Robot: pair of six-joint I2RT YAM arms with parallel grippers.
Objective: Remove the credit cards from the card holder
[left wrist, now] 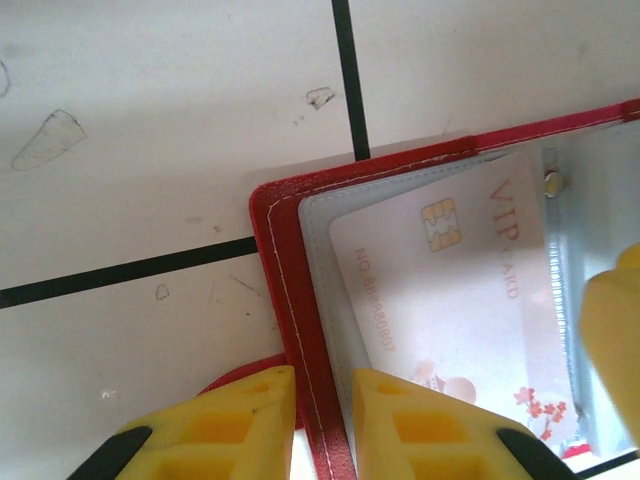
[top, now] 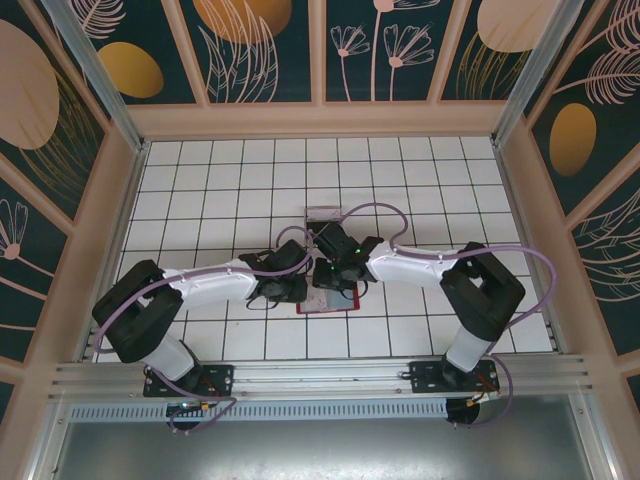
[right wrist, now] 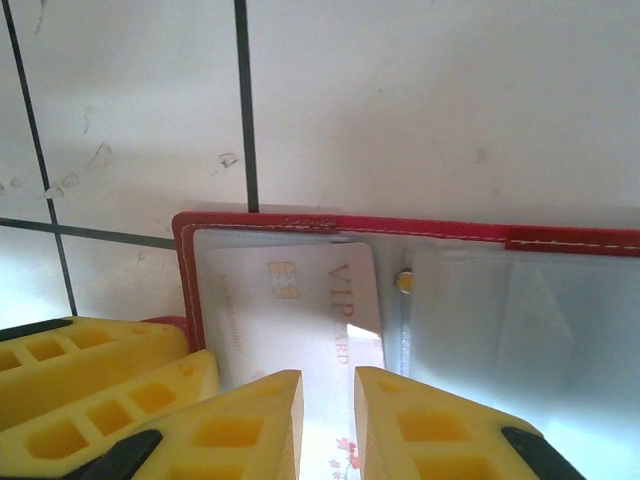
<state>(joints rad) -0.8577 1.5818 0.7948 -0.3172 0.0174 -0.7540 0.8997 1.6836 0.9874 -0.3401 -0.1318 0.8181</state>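
Observation:
The red card holder [top: 312, 304] lies open on the white tiled table, grey lining up. A pale credit card [left wrist: 450, 290] marked VIP with a gold chip lies in its left half, flat inside the clear sleeve. My left gripper [left wrist: 323, 385] stands a narrow gap apart astride the holder's red left edge [left wrist: 285, 270], one finger over the red tab. My right gripper [right wrist: 328, 385] is also narrowly open, tips down over the card. In the top view both grippers, left [top: 298, 290] and right [top: 335, 288], meet over the holder.
A small clear plastic box [top: 323, 213] sits just beyond the holder. A brass snap [right wrist: 403, 282] marks the holder's middle, with grey sleeves [right wrist: 520, 330] on its right half. Wooden walls [top: 320, 120] enclose the table.

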